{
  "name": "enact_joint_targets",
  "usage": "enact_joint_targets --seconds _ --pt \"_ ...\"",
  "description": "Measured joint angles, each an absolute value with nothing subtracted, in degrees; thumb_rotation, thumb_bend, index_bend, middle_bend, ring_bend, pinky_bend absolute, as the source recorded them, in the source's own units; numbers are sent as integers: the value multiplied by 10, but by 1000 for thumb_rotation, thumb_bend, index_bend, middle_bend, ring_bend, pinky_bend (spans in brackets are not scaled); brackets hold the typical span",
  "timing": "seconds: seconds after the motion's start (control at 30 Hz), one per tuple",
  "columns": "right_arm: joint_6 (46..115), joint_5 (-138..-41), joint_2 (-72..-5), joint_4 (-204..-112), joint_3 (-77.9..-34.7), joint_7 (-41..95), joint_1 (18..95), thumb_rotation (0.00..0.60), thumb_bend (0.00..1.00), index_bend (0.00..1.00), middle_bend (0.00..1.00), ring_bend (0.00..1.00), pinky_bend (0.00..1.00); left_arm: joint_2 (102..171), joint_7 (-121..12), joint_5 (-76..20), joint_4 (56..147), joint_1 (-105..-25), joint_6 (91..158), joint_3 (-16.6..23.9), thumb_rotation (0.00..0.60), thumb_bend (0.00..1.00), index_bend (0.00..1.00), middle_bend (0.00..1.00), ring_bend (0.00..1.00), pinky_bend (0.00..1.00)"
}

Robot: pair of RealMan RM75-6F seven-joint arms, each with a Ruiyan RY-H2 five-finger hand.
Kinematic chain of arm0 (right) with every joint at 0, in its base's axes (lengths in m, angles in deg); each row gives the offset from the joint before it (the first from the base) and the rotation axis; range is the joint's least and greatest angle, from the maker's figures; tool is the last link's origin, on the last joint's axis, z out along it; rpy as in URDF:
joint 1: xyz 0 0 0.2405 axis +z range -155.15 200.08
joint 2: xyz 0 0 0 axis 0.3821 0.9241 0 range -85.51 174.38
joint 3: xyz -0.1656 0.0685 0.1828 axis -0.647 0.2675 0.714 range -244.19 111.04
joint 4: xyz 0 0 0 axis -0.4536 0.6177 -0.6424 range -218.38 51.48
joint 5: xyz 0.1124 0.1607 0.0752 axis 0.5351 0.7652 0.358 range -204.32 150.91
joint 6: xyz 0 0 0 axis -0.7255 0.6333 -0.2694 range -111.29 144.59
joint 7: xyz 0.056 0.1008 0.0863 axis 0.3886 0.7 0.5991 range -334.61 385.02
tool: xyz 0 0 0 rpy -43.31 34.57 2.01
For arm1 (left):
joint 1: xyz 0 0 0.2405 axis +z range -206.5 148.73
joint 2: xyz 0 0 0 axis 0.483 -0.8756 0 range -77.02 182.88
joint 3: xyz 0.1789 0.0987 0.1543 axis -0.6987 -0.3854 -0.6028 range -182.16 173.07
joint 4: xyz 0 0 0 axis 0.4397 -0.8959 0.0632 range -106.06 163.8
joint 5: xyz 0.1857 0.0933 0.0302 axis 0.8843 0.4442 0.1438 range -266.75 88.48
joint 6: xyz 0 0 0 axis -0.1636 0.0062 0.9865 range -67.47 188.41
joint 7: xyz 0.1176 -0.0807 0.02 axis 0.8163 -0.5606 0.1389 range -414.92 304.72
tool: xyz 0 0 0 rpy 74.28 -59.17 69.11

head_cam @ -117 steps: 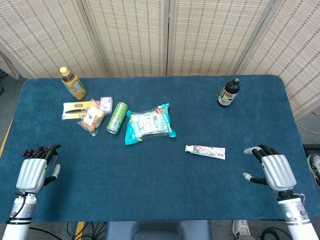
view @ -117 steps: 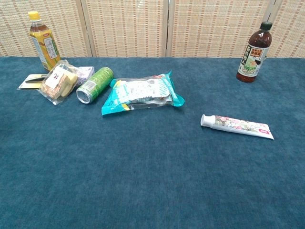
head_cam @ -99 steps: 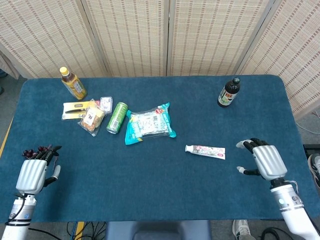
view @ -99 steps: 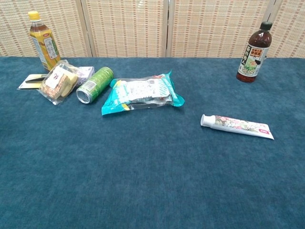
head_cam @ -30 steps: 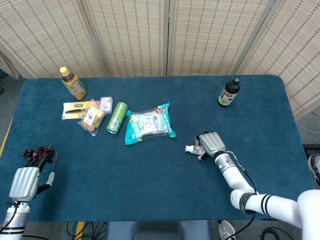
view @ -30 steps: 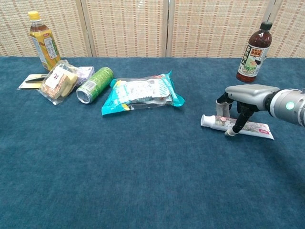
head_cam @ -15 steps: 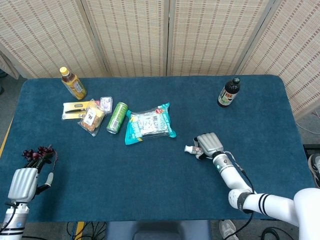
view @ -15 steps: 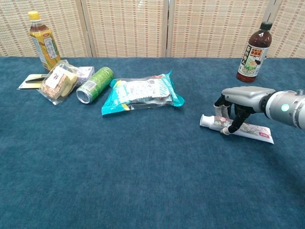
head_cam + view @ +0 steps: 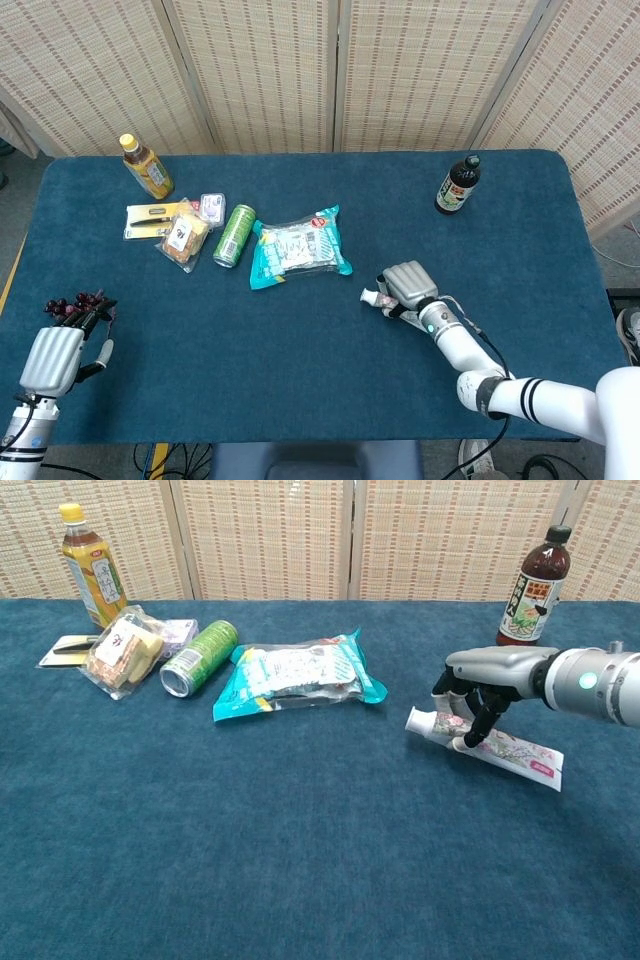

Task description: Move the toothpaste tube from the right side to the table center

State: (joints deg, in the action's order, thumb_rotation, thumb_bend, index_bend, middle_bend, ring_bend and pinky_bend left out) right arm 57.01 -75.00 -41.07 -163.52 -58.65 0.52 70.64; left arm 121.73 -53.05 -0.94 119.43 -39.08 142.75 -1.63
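The white toothpaste tube [image 9: 518, 752] with a floral print is right of the table's middle, cap end pointing left and tilted up off the blue cloth. My right hand [image 9: 478, 692] grips it near the cap from above, fingers curled around it. In the head view only the cap end of the tube [image 9: 371, 295] shows from under the right hand [image 9: 405, 283]. My left hand [image 9: 50, 356] hovers at the table's front left corner, fingers apart and holding nothing.
A teal snack bag [image 9: 297, 247] lies left of the tube, with a green can [image 9: 235, 235], small packets [image 9: 183, 235] and a yellow tea bottle [image 9: 147, 166] further left. A dark bottle [image 9: 457, 185] stands at the back right.
The right hand came in from the table's right edge, closed on the tube and has now carried it a little leftward with the cap end raised. The left hand stayed put.
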Motion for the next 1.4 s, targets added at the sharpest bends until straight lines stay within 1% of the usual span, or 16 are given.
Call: enact_joint_targets --seconds 0.1,0.3,0.47,0.63,0.77,0.93,1.03,1.13,1.23,1.4 --pt "546 -744 -390 -1653 -581 20 715 600 1000 813 736 623 573 1208 -534 -2 1198 -404 1416 -13 600 392 189 357 335 386" --pt "472 -745 -335 -1690 -569 71 733 600 1000 836 754 636 573 1188 -553 18 1205 -437 1377 -12 600 392 193 357 335 386" --pt "405 -776 -295 -1722 -562 117 750 600 1000 848 764 638 573 1174 -574 38 1207 -477 1332 -12 600 392 193 357 336 385" --pt "372 -823 -271 -1750 -558 143 767 600 1000 857 767 642 573 1166 -596 61 1205 -531 1278 -10 600 392 191 357 336 385" --pt "362 -855 -259 -1767 -559 154 777 600 1000 863 771 646 573 1168 -614 82 1199 -573 1240 -10 600 392 188 357 336 385" --pt "369 -899 -258 -1777 -564 157 785 600 1000 865 772 647 573 1183 -648 106 1186 -622 1200 -15 600 392 171 359 346 385" --pt "375 -924 -263 -1777 -571 155 791 600 1000 865 772 647 573 1196 -662 119 1177 -646 1185 -18 600 392 170 393 375 385" --pt "386 -944 -273 -1772 -576 153 798 600 1000 865 771 647 576 1209 -669 131 1169 -667 1173 -23 600 392 160 443 425 397" --pt "394 -952 -284 -1759 -579 154 805 600 1000 865 771 647 576 1220 -669 138 1165 -686 1160 -28 600 392 151 490 475 454" --pt "392 -947 -300 -1736 -582 159 824 600 1000 865 771 647 576 1238 -652 145 1162 -710 1149 -32 600 392 140 596 584 604"
